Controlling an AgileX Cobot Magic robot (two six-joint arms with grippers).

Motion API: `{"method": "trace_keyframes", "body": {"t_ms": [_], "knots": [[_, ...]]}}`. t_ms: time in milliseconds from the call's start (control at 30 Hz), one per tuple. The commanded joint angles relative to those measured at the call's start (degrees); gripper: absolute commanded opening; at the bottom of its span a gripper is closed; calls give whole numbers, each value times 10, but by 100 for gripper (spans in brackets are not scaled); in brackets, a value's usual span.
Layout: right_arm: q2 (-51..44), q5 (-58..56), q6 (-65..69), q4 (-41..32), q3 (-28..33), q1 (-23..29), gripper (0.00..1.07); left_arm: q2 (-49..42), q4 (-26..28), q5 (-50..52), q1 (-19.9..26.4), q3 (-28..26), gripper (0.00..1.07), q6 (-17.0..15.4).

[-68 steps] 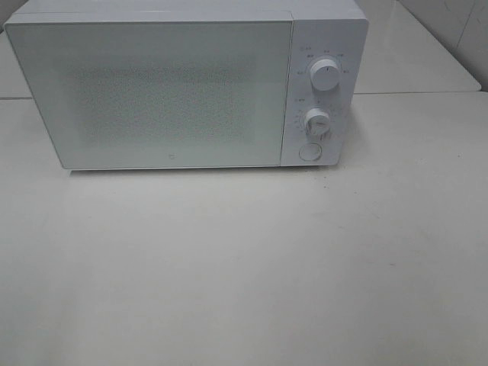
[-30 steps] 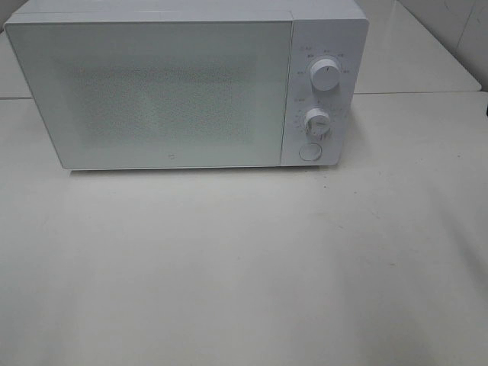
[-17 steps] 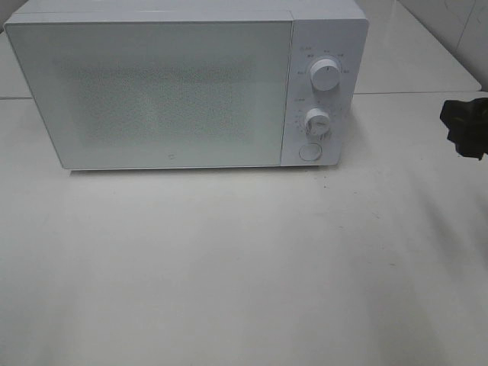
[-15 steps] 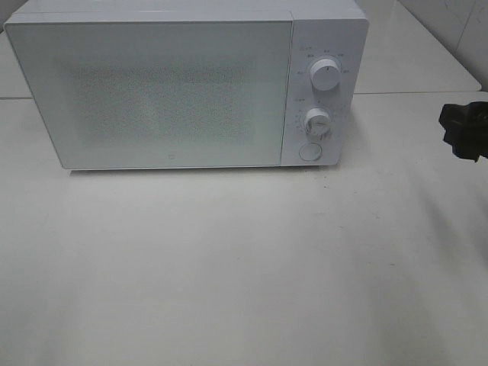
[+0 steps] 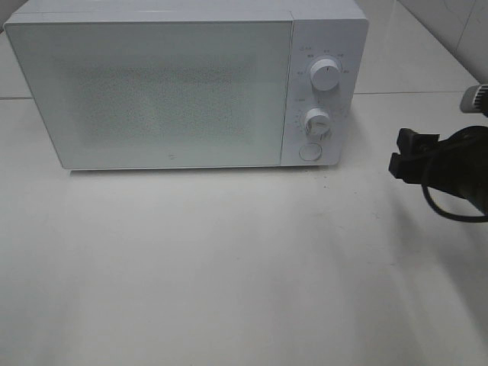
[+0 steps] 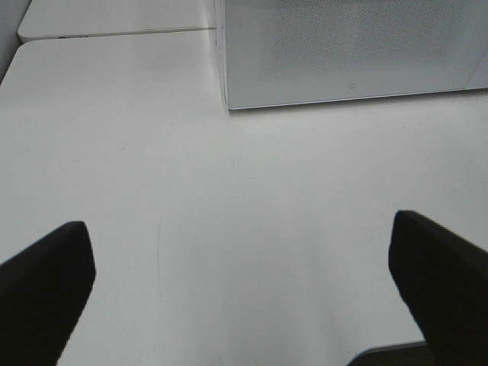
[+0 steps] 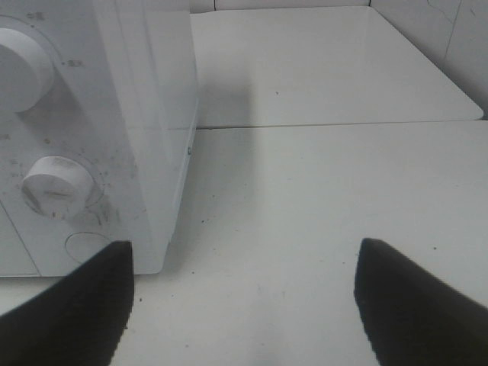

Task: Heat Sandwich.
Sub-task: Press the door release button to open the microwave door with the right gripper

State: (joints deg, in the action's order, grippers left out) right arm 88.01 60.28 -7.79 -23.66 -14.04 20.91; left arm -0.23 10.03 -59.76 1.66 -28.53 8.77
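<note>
The sandwich is out of view in every frame. A white microwave (image 5: 152, 91) stands at the back of the table with its door shut. My right gripper (image 5: 398, 152) reaches in from the right edge, open and empty, a little right of the microwave's control panel. In the right wrist view the right gripper (image 7: 245, 248) spreads its dark fingers over bare table beside the microwave's corner (image 7: 164, 191). The left gripper (image 6: 238, 225) is wide open and empty over the table, in front of the microwave's left front corner (image 6: 229, 99); the exterior view does not show it.
The control panel carries an upper knob (image 5: 325, 77), a lower knob (image 5: 318, 123) and a round button (image 5: 309, 152). The white table (image 5: 229, 259) stretches in front of the microwave. A second white tabletop (image 7: 320, 69) joins behind, with a tiled wall at the far right.
The right arm has come into the exterior view from the right edge and moved left toward the microwave's control panel. The microwave stays shut and unmoved.
</note>
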Motion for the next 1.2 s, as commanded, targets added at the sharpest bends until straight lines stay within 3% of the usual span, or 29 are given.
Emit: {"method": "trace_keyframes", "body": {"t_ms": [33,267,533,700,1200], "knots": [[26,46,-13,-44,-1,49,76,-15,1,7,2,2,104,-3],[76,83,-14,-133,-15,158,76,-15,1,7,2,2,104,-3],[116,77,-22,-175,-60,223,76,-15,1,7,2,2,104,-3],[121,70,-31,-193,-79,246,76,-15,1,7,2,2,104,-3],[122,61,25,-201,-83,246,76,-15,1,7,2,2,104,-3]]}}
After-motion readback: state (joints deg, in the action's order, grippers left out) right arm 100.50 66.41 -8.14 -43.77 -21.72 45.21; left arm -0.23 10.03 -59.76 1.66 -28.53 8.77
